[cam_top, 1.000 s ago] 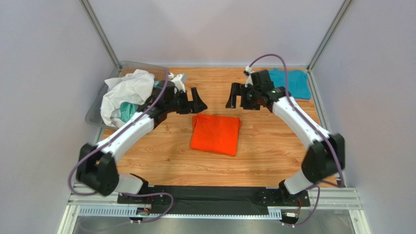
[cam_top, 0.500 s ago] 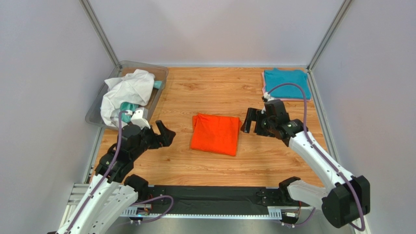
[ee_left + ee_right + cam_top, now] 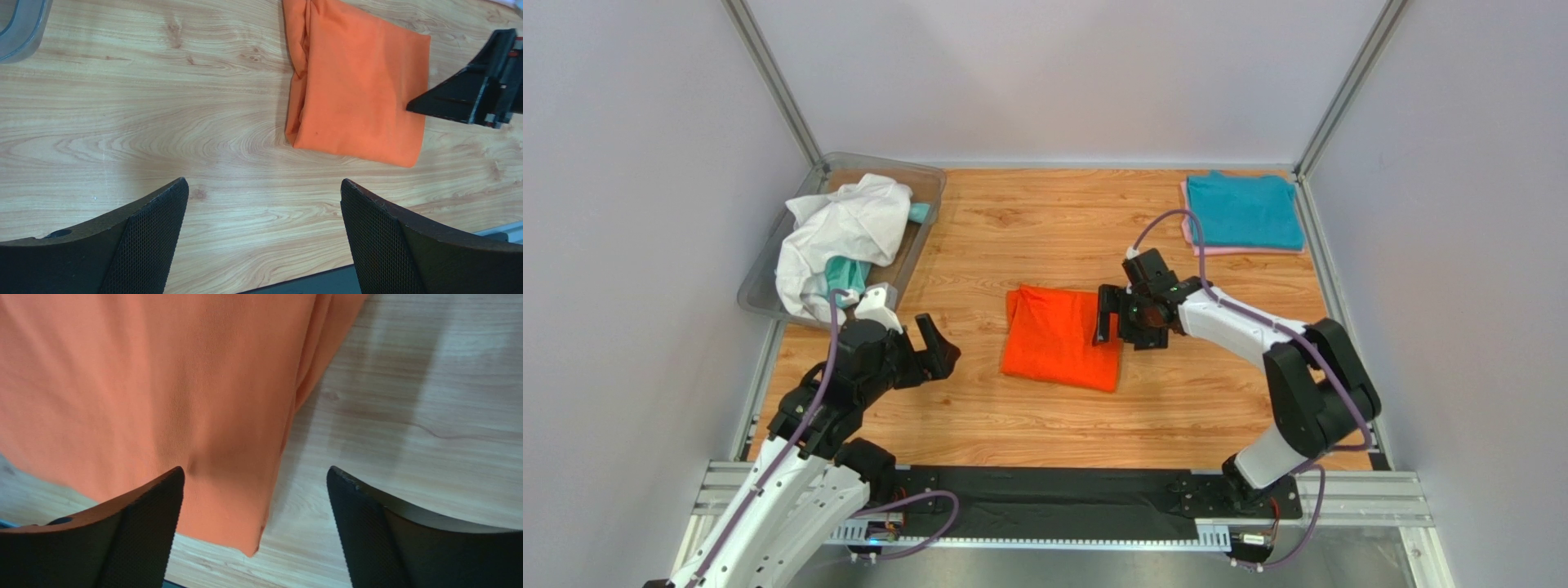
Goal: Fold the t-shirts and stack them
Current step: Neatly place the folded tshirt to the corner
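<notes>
Since the earlier frame the right gripper has been brought leftward from bare wood onto the right edge of the orange shirt, while the left gripper has hardly been shifted. The right jaws are seen spread wide and nothing is clamped between them; in the right wrist view one finger is set over the orange shirt and the other over bare wood, with the shirt's edge running between them. Whether the cloth is actually touched cannot be told. The left jaws are likewise spread fully and empty, held over bare table left of centre, well apart from the orange shirt, which is laid folded at the middle of the frame. At the upper left a bin is seen, filled with a crumpled white shirt spilling over its rim and some teal cloth beneath it. At the upper right a folded teal shirt is stacked on a pink shirt, of which only an edge is shown.
</notes>
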### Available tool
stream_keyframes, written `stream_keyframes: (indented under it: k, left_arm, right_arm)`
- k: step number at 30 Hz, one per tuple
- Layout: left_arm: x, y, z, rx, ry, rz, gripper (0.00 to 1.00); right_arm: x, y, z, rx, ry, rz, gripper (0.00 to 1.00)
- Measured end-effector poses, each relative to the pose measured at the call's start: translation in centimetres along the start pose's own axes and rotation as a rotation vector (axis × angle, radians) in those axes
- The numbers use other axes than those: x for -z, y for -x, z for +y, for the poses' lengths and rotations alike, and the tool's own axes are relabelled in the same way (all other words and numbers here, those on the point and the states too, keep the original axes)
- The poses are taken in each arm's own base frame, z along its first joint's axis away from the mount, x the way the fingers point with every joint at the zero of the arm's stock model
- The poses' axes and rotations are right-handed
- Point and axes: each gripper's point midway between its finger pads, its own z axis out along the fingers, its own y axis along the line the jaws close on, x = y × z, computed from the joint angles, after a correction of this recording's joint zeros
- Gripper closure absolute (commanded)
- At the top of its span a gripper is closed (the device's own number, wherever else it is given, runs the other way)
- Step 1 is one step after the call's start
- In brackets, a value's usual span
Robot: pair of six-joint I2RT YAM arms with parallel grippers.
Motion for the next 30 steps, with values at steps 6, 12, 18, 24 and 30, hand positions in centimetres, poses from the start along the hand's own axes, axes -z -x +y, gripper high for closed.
stream_keyframes:
  k: [6,12,18,24,30]
  left_arm:
    - [0.1,0.1,0.0,0.004,-0.003,-0.005,0.00]
    - [0.2,0.1,-0.1,0.013,-0.004,-0.008,0.00]
    - [0.2,0.0,0.0,0.015,-0.002,-0.005,0.00]
    - [0.1,0.0,0.0,0.015,0.001,-0.001,0.00]
    - [0.1,-0.2,0.4,0.014,0.018,0.004,0.00]
  right_arm:
    - [-2.4,-0.4,0.6,0.031,-0.043,0.035,0.28]
    - [-3.7,0.0,1.7,0.051,-0.058,0.028,0.36]
    - [-4.5,0.8,2.6,0.072,-0.070,0.002,0.57]
    - [-5.1,1.1,3.3,0.086,-0.073,-0.015,0.83]
    - [-5.1,2.6,3.0,0.189,-0.115,-0.062,1.00]
